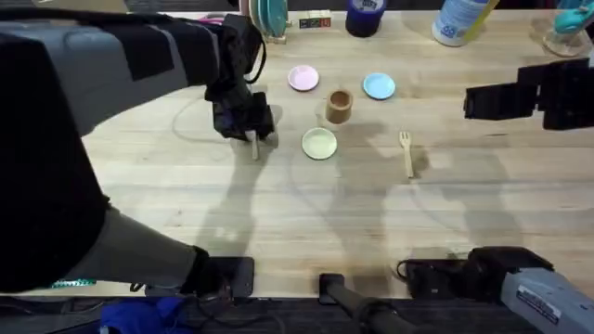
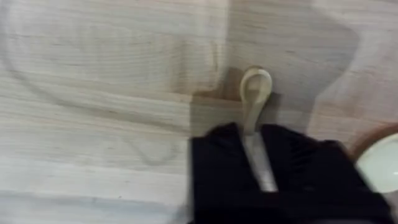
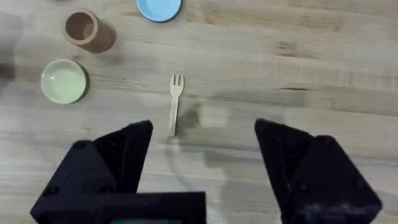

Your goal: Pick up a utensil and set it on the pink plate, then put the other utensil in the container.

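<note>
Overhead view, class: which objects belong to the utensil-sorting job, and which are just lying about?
Job:
wooden spoon
pink plate
wooden fork
brown cup

Lying about:
light blue plate
yellow-green plate
dark blue tape roll

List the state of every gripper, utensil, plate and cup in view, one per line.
left gripper: shut on the spoon
spoon: held by its handle, bowl end sticking out
right gripper: open, holding nothing
fork: lying flat on the table, untouched
pink plate: empty
container: upright, empty
yellow-green plate: empty
blue plate: empty
</note>
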You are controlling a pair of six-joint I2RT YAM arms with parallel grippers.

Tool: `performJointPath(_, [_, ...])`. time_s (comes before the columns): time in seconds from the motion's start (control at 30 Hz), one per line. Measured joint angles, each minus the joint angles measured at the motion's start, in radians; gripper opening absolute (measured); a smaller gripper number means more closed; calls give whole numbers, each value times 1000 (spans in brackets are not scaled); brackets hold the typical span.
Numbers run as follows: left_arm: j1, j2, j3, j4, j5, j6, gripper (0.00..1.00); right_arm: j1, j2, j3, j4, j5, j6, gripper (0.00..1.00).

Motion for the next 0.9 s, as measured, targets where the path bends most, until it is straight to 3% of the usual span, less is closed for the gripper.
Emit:
performJointPath(0.07, [-1, 0, 0, 3, 17, -2, 81, 0, 0, 0, 0, 0, 0, 998])
performJointPath(0.13, [-4, -2, 0, 6, 14, -2, 50, 0, 0, 0, 0, 0, 0, 998])
performJointPath(0.6, [-4, -2, 6, -10, 15, 9, 40, 0, 0, 0, 0, 0, 0, 997])
performJointPath(0.77, [-5, -2, 35, -110, 14, 56, 40, 0, 0, 0, 0, 0, 0, 997])
performJointPath(0.9, [-6, -2, 142, -178, 14, 113, 40, 0, 0, 0, 0, 0, 0, 997])
